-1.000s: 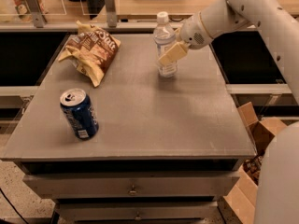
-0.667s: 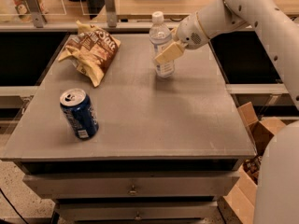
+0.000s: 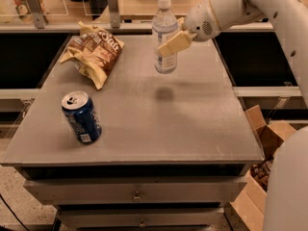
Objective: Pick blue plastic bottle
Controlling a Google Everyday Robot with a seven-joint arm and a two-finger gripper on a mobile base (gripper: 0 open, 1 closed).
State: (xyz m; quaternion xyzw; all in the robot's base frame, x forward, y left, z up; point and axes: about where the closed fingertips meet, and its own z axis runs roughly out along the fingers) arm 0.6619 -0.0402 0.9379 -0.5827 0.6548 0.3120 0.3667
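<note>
The blue plastic bottle [image 3: 164, 32] is a clear bluish bottle with a white cap. It hangs upright in the air above the grey table [image 3: 144, 119], with its shadow on the tabletop below. My gripper [image 3: 169, 43] reaches in from the upper right and is shut on the bottle's middle; one tan finger [image 3: 173, 43] lies across its front.
A dark-blue soda can [image 3: 81, 117] stands near the table's front left. A crumpled brown chip bag [image 3: 94, 53] lies at the back left. An open cardboard box [image 3: 262, 167] sits on the floor at the right. Drawers run below the table's front edge.
The gripper has lifted the bottle off the tabletop and carried it slightly left; it now hangs clear above the table.
</note>
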